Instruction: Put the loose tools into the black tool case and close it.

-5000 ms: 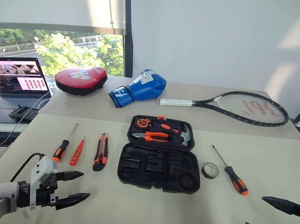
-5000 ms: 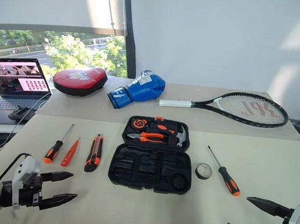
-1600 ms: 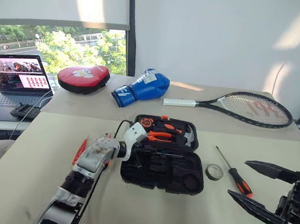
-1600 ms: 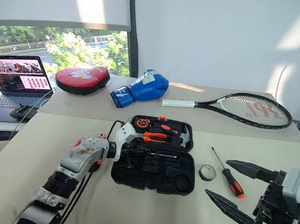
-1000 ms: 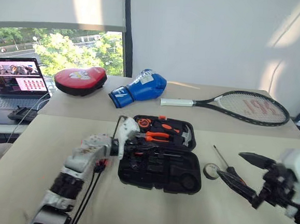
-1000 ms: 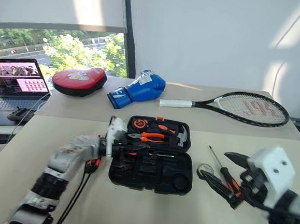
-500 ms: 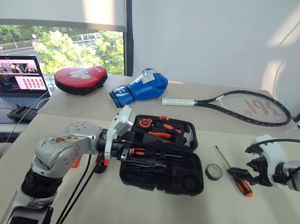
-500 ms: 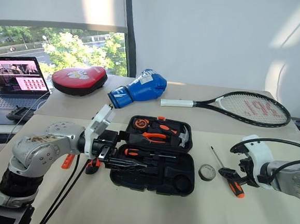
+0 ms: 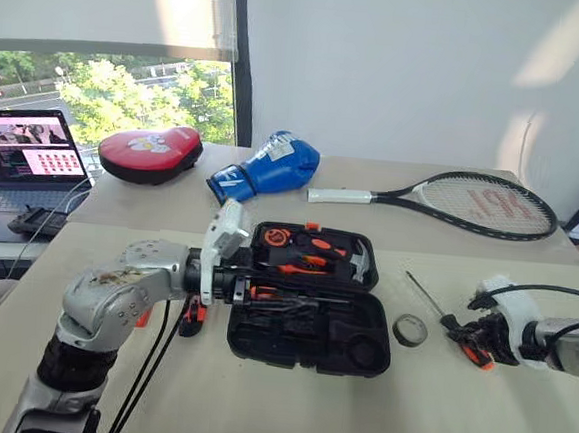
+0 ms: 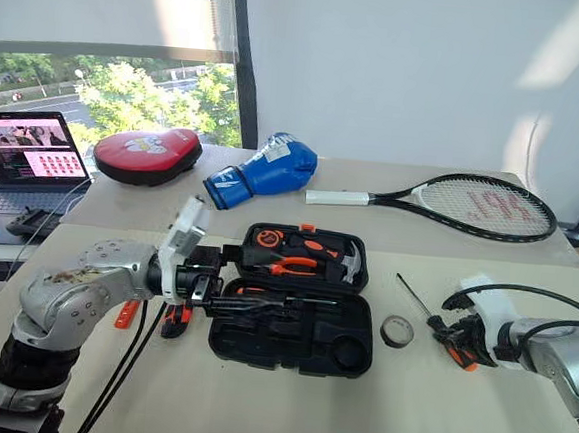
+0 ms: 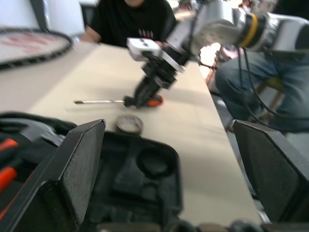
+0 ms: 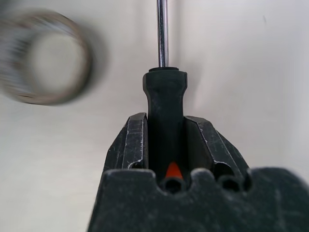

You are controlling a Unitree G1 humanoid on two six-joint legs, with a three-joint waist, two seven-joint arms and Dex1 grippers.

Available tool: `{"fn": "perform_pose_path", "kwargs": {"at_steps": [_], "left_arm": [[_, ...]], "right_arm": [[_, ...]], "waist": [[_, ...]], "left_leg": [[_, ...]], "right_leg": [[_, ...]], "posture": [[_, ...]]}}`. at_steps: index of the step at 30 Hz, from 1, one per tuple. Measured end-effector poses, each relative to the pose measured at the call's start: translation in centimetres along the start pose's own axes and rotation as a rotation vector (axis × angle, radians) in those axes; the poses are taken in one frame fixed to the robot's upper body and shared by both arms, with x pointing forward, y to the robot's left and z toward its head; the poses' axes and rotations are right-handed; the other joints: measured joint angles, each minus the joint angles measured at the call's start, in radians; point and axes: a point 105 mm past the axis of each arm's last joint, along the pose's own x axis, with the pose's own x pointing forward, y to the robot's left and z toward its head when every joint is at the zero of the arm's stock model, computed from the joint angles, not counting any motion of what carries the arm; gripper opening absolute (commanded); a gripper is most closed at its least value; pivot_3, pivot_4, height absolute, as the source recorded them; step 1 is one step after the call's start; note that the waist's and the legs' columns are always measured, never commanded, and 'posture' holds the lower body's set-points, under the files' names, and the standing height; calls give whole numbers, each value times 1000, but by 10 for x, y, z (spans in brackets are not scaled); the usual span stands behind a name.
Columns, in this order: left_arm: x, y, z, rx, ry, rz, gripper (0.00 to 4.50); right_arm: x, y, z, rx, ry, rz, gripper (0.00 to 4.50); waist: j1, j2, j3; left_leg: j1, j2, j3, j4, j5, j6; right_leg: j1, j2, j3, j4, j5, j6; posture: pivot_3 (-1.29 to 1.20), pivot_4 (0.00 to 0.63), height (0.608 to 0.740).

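R fingers clamped on screwdriver handle, L fingers spread over case

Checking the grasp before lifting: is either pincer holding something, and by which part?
The right pincer grips the screwdriver by its black-orange handle. The left pincer is open and holds nothing.

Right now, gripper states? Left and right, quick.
Left gripper: open, holding nothing, over the black tool case.
Right gripper: closed on the handle of the screwdriver, which lies on the table.
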Motion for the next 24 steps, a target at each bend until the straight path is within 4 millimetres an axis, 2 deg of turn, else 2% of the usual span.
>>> {"fn": "perform_pose_path", "kwargs": {"at_steps": [2, 3, 5, 7, 10, 14, 19, 24], "left_arm": [[-21, 2, -10, -53, 23, 23, 4500], [-35, 3, -13, -78, 31, 38, 4500], [-50, 2, -13, -77, 43, 44, 4500], [-63, -1, -13, -77, 53, 45, 4500], [-79, -6, -20, -99, 94, 48, 4500], [-89, -10, -25, -115, 98, 72, 4500], [-107, -18, -37, -146, 116, 142, 4500], [-110, -22, -38, -122, 120, 164, 4500]], "right_arm": [[-10, 22, 32, -152, -65, 73, 806], [-14, 39, 53, -270, -101, 122, 806], [-13, 59, 72, -393, -140, 182, 806], [2, 76, 84, -477, -146, 247, 805], [26, 94, 86, -574, -94, 344, 805], [47, 94, 85, -664, -20, 387, 805], [57, 94, 90, -724, -6, 442, 805], [69, 100, 94, -760, -1, 469, 804]], "waist": [[-12, 1, 1], [-18, 1, 1], [-19, -1, 2], [-18, -2, 3], [-11, -2, 4], [2, -2, 5], [-7, -3, 5], [-12, -3, 5]], "left_leg": [[1, 2, 0, -1, 0, -3], [2, 4, 0, -1, 1, -4], [3, 6, -2, -1, 0, -6], [3, 5, -2, -1, 0, -6], [2, 3, -1, -1, 0, -6], [0, 2, -2, -1, -1, -5], [0, 2, -2, -2, -1, -7], [3, 3, -2, -2, -1, -9]], "right_leg": [[-1, 2, 1, 1, 0, 0], [-1, 4, 0, 1, 0, 0], [0, 5, -2, 0, -1, -2], [0, 4, -3, 1, -1, -3], [-1, 4, -2, 1, 0, -4], [-1, 2, -5, 1, 0, -4], [-2, 2, -7, -1, -1, -3], [0, 2, -8, 1, -1, -4]], "posture": [[0, 150, 740], [0, 150, 740], [0, 150, 740], [0, 150, 740], [0, 150, 740], [0, 150, 740], [0, 150, 740], [0, 150, 740]]}}
